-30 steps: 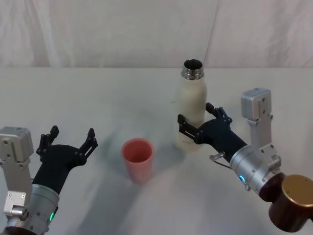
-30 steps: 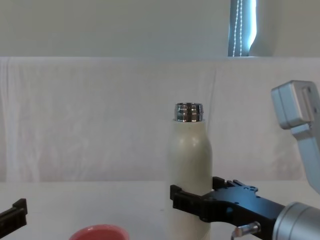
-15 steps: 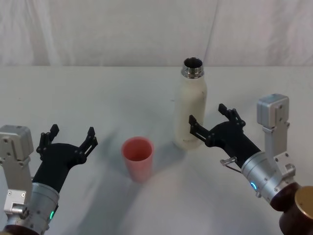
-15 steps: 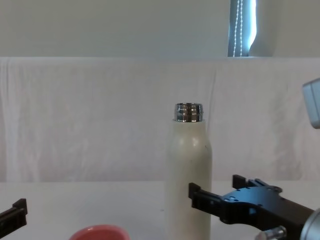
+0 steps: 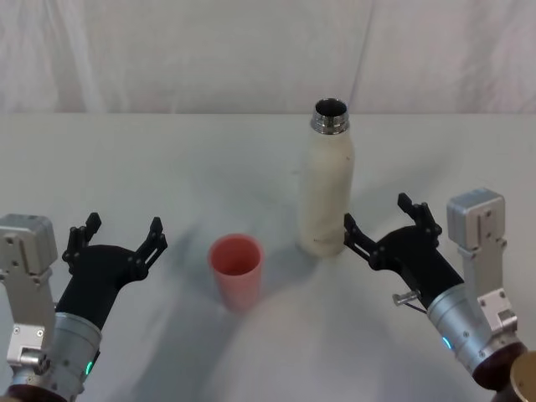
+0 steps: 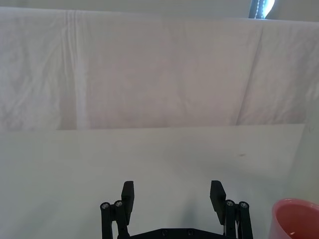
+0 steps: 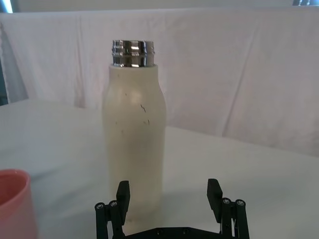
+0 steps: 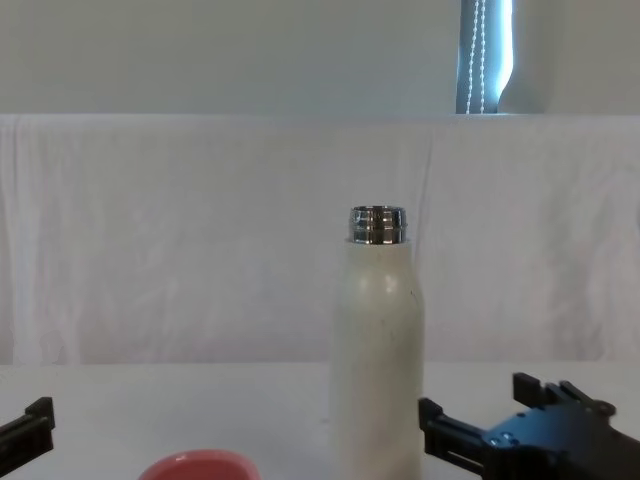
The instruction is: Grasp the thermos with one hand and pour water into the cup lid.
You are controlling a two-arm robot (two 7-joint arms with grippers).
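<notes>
Hands sit nearest, one at each side of the table (image 5: 167, 159). The left hand (image 5: 117, 243) is parked at the near left, jaws spread wide and holding nothing, well apart from everything but the cup lid (image 5: 237, 270), which stands just to its right. The right hand (image 5: 387, 224) hovers at the near right, also wide and gripping nothing; its inner finger lies just beside the foot of the thermos (image 5: 327, 188), and whether it touches cannot be told. In the right wrist view the thermos (image 7: 133, 129) stands off to one side of the gap, lined up with one finger (image 7: 122, 191) and not between the two.

That offset looks like the main hazard. If the right hand goes forward as it stands, a fingertip may strike the body and push or topple the tall, narrow thermos, and with the steel neck (image 5: 331, 116) uncapped, any water inside would spill across the table. A grip taken low on the smooth cream wall could also let it pivot or slip when tilted.

The cup lid stands to the left of the thermos and nearer, apart from it, upright and open. It is small and light-looking, so a swing of the thermos or arm could knock it over, and a fast tip of the wide neck would likely overshoot its narrow mouth.

Beyond the thermos, a white cloth (image 5: 209, 50) hangs behind the table.
</notes>
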